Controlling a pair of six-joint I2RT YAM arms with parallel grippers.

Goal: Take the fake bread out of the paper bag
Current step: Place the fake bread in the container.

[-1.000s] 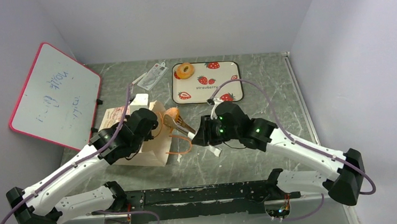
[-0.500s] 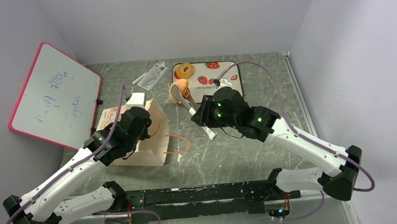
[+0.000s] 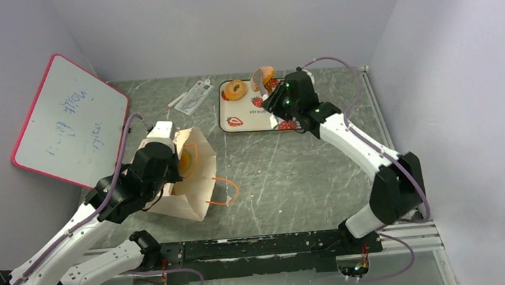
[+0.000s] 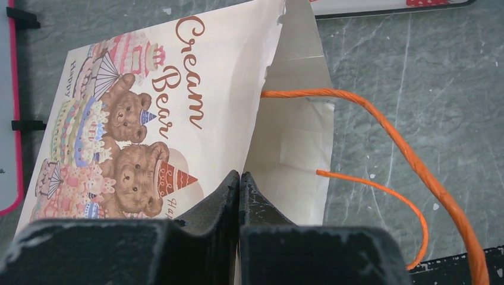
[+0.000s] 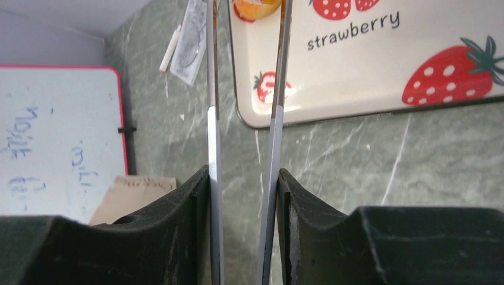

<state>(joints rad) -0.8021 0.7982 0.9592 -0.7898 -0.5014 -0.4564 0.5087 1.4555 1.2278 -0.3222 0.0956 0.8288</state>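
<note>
The cream paper bag (image 3: 195, 184) with orange loop handles stands left of centre, its printed bear side (image 4: 148, 119) in the left wrist view. My left gripper (image 4: 239, 176) is shut on the bag's rim. One orange fake bread (image 3: 186, 160) shows inside the open mouth. My right gripper (image 3: 279, 99) is shut on metal tongs (image 5: 214, 119). The tongs hold a golden bread (image 3: 268, 75) over the far edge of the strawberry tray (image 3: 268, 119). A ring-shaped bread (image 3: 236, 89) lies on the tray. Orange bread (image 5: 257, 6) shows between the tong arms.
A pink-framed whiteboard (image 3: 68, 126) leans at the left wall. A clear plastic packet (image 3: 192, 96) lies left of the tray. The bag's handle (image 3: 223, 189) trails onto the marbled table toward the centre. Walls close the space on three sides.
My right arm has swung the tongs and bread from beside the bag's mouth to the far side of the tray. The left arm rose slightly with the bag rim, showing the bag's inside.
</note>
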